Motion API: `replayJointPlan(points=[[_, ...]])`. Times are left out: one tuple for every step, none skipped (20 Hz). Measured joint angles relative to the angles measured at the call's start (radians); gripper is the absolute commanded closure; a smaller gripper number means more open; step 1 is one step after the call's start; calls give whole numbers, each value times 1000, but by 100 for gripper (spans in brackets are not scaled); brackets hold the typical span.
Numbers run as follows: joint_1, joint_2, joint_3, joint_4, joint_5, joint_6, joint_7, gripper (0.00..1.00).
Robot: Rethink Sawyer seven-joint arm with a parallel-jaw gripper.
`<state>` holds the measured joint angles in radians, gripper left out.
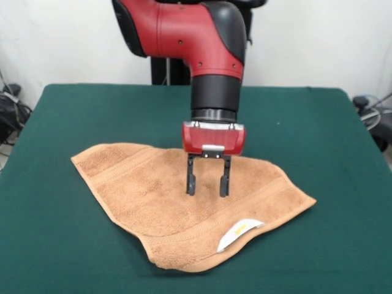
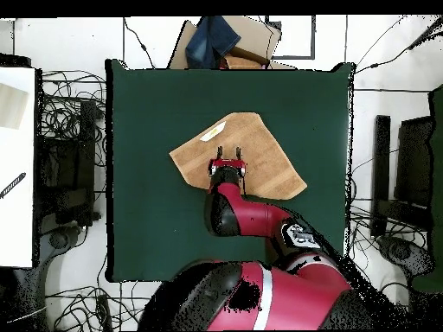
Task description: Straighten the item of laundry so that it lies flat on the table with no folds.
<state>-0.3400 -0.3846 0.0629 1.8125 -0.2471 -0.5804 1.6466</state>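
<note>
Lying on table (image 1: 55,245): orange-tan terry towel (image 1: 141,190), spread mid-table, not squared
Towel shape: far edge folded under, outline uneven
Label (image 1: 240,234): white with yellow mark, at near edge
Gripper (image 1: 208,187): fingers parted, over towel's middle, holding nothing

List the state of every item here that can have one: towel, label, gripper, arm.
Orange-tan terry towel: on the dark green felt table, not flat, far edge folded under, outline irregular.
White label with yellow mark: exposed at the towel's near edge.
Black two-finger gripper: open, pointing down over the towel's middle, holding nothing.
Red and black arm: extended over the towel.
</note>
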Motion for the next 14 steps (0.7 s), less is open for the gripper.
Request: replayJointPlan(points=[[0, -1, 0, 0, -2, 0, 0, 0], [0, -1, 0, 0, -5, 0, 0, 0], [-1, -2, 0, 0, -7, 0, 0, 0], [-1, -2, 0, 0, -10, 2, 0, 0], [-7, -3, 3, 0, -10, 27, 0, 0], [-12, -4, 5, 0, -11, 51, 0, 0], [-22, -5, 12, 0, -9, 95, 0, 0], [-32, -7, 18, 0, -7, 140, 0, 0], [-38, -8, 22, -1, -3, 176, 0, 0], [-46, -11, 26, -1, 10, 259, 0, 0], [-54, -14, 30, -2, 23, 341, 0, 0], [-57, -21, 32, -6, 39, 404, 0, 0], [-59, -28, 35, -10, 54, 468, 0, 0], [-59, -38, 37, -15, 69, 515, 0, 0]])
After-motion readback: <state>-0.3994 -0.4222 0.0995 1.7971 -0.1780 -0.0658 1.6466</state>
